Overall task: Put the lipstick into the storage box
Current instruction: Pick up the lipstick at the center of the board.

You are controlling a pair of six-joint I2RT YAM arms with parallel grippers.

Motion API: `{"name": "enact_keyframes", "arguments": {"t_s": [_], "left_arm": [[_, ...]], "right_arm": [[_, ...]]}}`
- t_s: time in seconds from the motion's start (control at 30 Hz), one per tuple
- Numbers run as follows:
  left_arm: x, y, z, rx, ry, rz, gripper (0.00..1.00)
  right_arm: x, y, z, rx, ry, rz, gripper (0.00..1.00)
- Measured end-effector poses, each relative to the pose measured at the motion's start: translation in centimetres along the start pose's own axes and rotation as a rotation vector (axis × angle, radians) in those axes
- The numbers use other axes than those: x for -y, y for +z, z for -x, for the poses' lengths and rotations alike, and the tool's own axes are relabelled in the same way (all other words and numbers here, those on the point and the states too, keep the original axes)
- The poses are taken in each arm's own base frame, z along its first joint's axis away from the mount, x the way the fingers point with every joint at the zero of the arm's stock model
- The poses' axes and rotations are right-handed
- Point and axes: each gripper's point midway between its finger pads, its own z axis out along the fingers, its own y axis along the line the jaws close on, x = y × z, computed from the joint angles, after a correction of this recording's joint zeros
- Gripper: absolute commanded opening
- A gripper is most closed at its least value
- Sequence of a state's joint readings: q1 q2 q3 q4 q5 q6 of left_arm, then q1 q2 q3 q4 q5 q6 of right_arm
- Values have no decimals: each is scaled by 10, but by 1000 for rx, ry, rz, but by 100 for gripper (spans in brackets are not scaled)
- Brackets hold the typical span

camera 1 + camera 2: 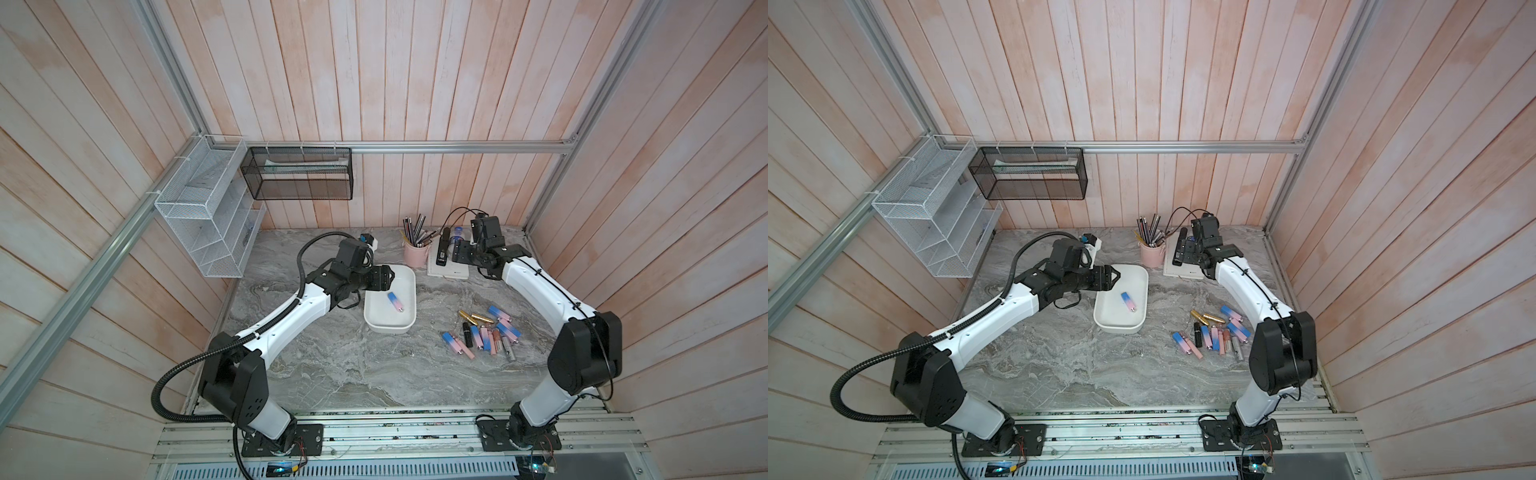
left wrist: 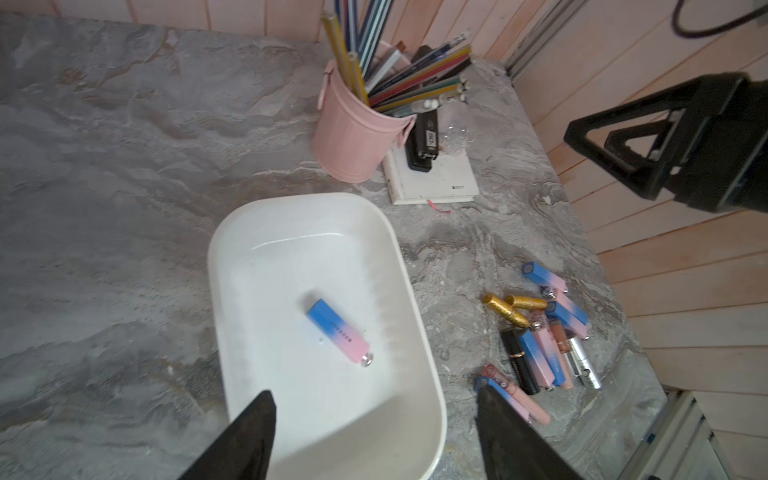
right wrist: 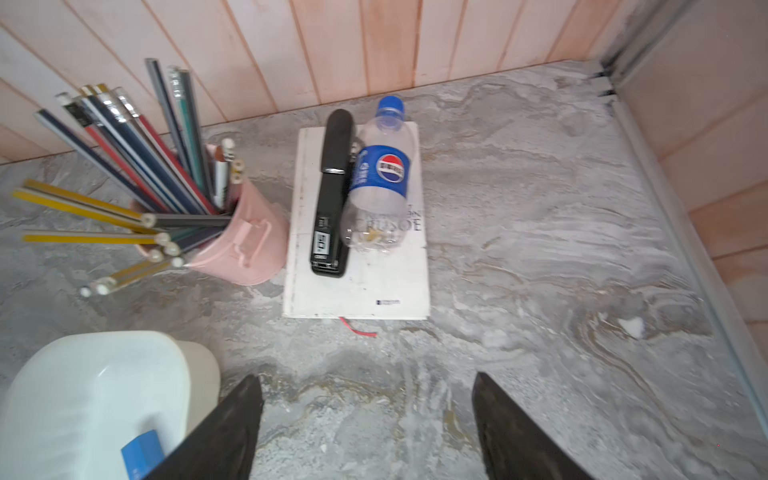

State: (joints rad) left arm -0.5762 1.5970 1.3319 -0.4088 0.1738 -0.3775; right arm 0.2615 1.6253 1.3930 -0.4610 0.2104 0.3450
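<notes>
- left gripper (image 2: 372,386): fingers spread wide with nothing between them. It hangs over the far end of the storage box (image 2: 216,291).
- lipstick (image 2: 338,332), blue-to-pink case: lies flat on the floor of the storage box near the middle, clear of the walls. I'd call that one delivered.
- right gripper (image 3: 365,375): also spread and empty, over bare table (image 1: 332,365) in front of the book (image 3: 357,286). A stapler (image 3: 330,195) and a bottle (image 3: 380,178) lie on the book, with the pink pen cup (image 3: 249,257) just beside it. None of these belong to the task.
- pile of lipsticks (image 2: 540,332): sits on the table on the right arm's side, apart from the storage box. Most tubes touch or overlap.
- Step in hand, my read: fetch the next tube from the pile. The right arm looks better placed.
- How to do it well:
  - Take an outlier first. The blue-pink tube (image 1: 451,341) at the edge of the pile nearest the storage box has one long side free.
  - Set the jaws across the short axis and come straight down, so the neighbours aren't raked.
  - Leave the gold tubes (image 2: 509,309) for later. They're round and likely to roll when nudged.
  - Let go low over an empty part of the box floor. The tub is shallow and probably light, so don't clip the rim.
  - Pull the left arm back first, or the two arms will crowd each other over the box.
</notes>
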Motion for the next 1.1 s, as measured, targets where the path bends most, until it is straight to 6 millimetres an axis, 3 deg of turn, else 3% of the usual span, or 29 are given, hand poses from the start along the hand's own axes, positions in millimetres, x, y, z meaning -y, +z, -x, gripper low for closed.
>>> {"name": "enact_keyframes", "arguments": {"t_s": [0.13,0.33,0.57,0.77,0.9,1.1], "left_arm": [[42,22,4,-30,51,-55,78],[89,63,-11,-111,92,-105,77],[104,96,-49,-233,52,-100,77],[127,115,-51,-272,34,-116,67],[141,115,-64,-317,47,-105,63],[149,109,-111,-436,49,-68,62]], "right_arm": [[40,-24,-6,26,57,-68,81],[70,-57,-24,48,95,-118,81],[97,-86,-39,72,133,-178,81],[107,-110,-63,85,171,-178,78],[110,-114,-73,80,190,-173,77],[110,-111,-81,65,191,-171,76]]}}
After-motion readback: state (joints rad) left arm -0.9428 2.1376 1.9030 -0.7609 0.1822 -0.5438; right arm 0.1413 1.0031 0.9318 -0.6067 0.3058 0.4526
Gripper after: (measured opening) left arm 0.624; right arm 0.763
